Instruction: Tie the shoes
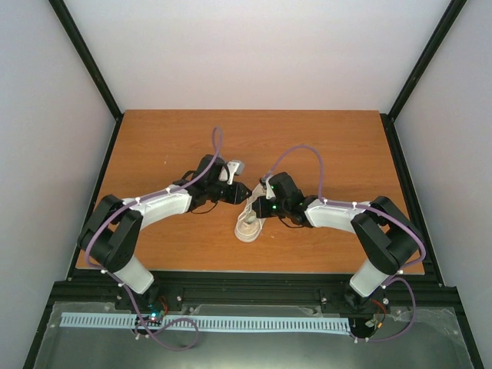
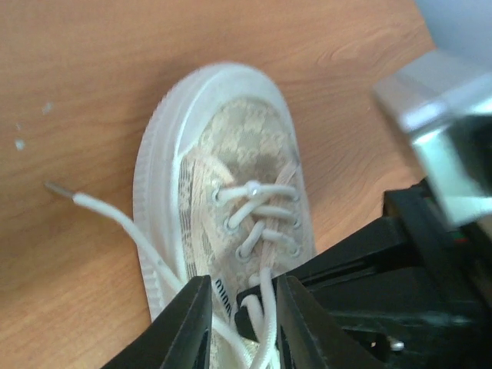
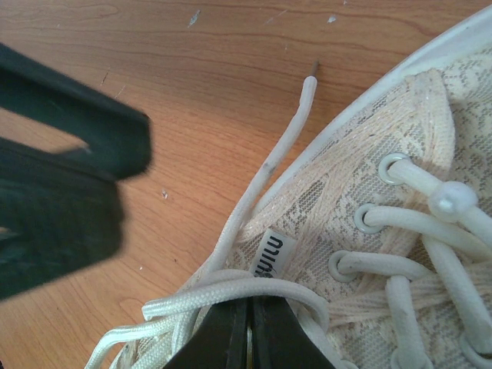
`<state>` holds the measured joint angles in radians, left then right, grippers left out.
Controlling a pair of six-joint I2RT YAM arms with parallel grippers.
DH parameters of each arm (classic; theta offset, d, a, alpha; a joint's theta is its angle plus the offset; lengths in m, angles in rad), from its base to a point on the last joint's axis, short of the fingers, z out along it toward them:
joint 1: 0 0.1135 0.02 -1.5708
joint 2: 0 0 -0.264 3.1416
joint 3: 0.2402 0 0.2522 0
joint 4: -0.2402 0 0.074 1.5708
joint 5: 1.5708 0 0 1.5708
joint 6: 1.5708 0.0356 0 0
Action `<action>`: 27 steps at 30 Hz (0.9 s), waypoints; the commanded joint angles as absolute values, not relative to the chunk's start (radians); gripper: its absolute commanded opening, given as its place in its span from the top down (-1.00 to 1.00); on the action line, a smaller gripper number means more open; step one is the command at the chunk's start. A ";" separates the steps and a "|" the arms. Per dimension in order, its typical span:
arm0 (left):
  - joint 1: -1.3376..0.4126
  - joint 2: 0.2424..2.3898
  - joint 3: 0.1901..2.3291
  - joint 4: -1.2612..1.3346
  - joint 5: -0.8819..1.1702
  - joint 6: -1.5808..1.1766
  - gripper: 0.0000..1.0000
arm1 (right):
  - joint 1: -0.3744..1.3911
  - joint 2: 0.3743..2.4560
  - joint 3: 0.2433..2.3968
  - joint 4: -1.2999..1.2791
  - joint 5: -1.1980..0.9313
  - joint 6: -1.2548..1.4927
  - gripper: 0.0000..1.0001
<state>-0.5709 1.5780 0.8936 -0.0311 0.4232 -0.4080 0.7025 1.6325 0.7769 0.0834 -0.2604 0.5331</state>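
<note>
1. I see the sneaker [image 1: 250, 224] lying about midway between the worktop's left and right edges. It is closer to the near edge than the far one, and its toe points at the far edge.
2. It is cream, with a woven check-like pattern on the upper, a pale translucent sole and metal eyelets. A small fabric label [image 3: 277, 254] sits beside the lacing.
3. The white laces [image 2: 257, 209] cross the eyelets untied, and a pale bead [image 3: 453, 201] sits at the crossing nearest the toe.
4. One loose lace end [image 2: 115, 221] trails off the shoe onto the wood, its metal tip resting on the board.
5. My left gripper [image 2: 244, 290] is at the shoe's throat with its jaws partly apart. A lace strand runs up between the fingers [image 2: 188, 327], and I see no clamp on it.
6. My right gripper [image 3: 247, 309] has its jaws pressed together right under a loop of lace. I cannot tell whether any strand is pinched.
7. The worktop [image 1: 161, 146] is orange-brown wood grain with a few pale specks.
8. Pale walls and black frame posts [image 1: 84, 54] enclose it.
9. Purple cables [image 1: 217, 146] arc over both arms.
</note>
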 commanded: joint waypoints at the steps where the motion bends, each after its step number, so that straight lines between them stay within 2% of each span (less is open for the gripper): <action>1: -0.563 1.634 0.943 -0.107 0.483 -0.428 0.51 | 0.710 1.625 0.756 0.084 -0.226 0.540 0.95; 9: -0.563 1.663 0.946 -0.089 0.515 -0.433 0.59 | 0.710 1.624 0.753 0.084 -0.226 0.538 0.95; 27: -0.563 1.705 0.945 -0.057 0.592 -0.439 0.58 | 0.710 1.631 0.756 0.082 -0.228 0.540 0.94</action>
<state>-0.5674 1.6855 0.9123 -0.0822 0.5423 -0.4232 0.7025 1.6314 0.7708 0.0910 -0.2581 0.5400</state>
